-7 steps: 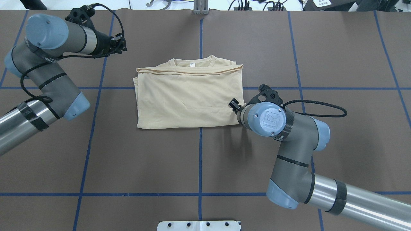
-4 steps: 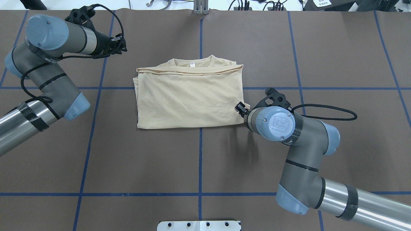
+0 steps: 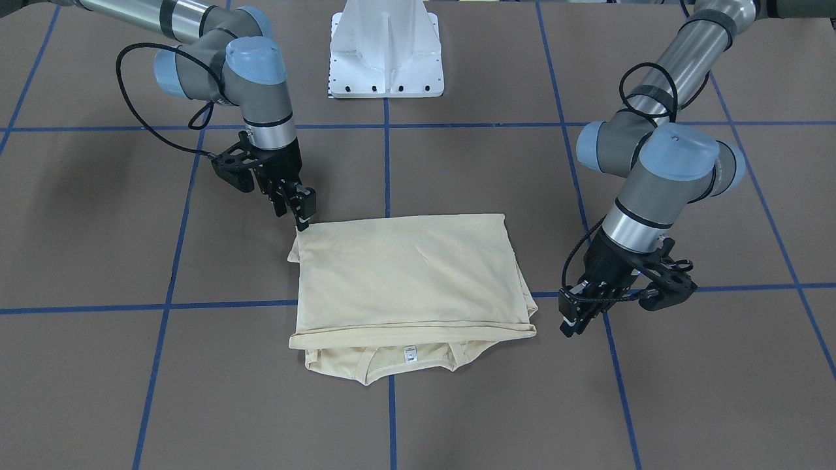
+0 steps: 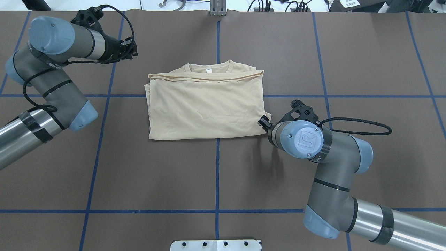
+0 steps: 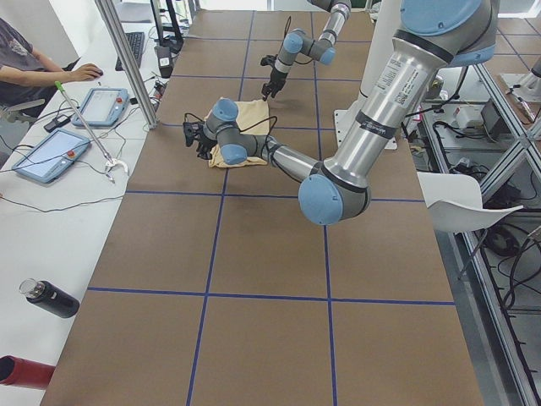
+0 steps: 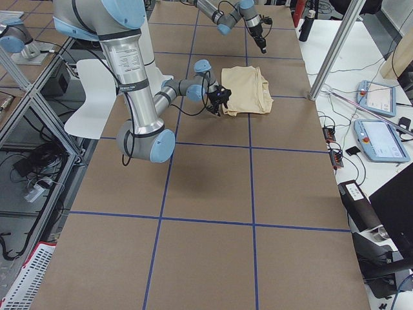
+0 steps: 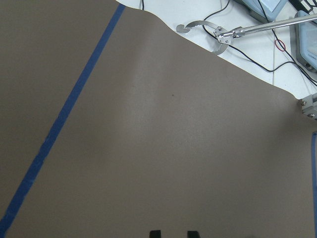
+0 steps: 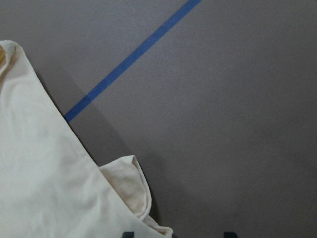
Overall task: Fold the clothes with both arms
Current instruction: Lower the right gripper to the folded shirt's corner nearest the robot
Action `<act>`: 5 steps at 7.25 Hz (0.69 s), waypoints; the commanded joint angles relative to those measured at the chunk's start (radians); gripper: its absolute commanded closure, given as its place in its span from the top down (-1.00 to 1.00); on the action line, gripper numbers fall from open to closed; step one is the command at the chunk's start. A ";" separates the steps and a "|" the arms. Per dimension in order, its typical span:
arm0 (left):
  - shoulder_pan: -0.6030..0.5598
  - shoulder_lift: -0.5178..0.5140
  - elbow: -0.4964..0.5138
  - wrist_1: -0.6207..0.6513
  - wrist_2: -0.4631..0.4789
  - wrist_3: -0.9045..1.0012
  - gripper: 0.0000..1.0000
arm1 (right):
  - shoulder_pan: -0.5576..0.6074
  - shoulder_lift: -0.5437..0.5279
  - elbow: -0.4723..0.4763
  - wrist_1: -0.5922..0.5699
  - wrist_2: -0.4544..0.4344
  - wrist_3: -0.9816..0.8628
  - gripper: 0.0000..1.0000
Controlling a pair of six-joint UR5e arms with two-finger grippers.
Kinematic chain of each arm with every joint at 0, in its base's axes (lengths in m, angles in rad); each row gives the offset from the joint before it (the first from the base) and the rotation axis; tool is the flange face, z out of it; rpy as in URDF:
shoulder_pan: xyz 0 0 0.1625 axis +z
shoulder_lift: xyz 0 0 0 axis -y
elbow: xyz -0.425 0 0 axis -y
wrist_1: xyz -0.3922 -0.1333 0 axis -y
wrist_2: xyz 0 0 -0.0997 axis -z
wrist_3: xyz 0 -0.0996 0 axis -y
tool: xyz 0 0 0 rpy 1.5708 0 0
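Noted shirt [image 4: 205, 104] folded at ctr of table [image 4: 216, 174], right gripper [image 3: 302, 222] spread wide, empty, at near-right corner, left gripper [image 3: 569, 326] part open, empty, clear of far-left corner; judged liable to nip only loose corner flap [image 8: 126, 183] & drag folds apart w/o left-side hold.

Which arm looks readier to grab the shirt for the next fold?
Right, probably: the right gripper is open at a corner of the T-shirt; the left gripper hangs off the cloth, over bare table.
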 commanded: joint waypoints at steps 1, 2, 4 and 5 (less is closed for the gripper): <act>-0.001 0.000 0.000 0.000 0.000 0.002 -0.39 | -0.008 0.007 -0.006 0.000 -0.002 0.003 0.35; 0.001 0.000 0.000 0.000 0.000 0.002 -0.39 | -0.012 0.005 -0.006 0.000 -0.003 0.003 0.34; 0.001 0.000 0.000 0.000 0.000 0.002 -0.39 | -0.014 0.005 -0.006 0.000 -0.003 0.003 0.29; -0.001 0.000 0.000 0.000 0.000 0.002 -0.39 | -0.014 0.005 -0.007 0.000 -0.003 0.003 0.21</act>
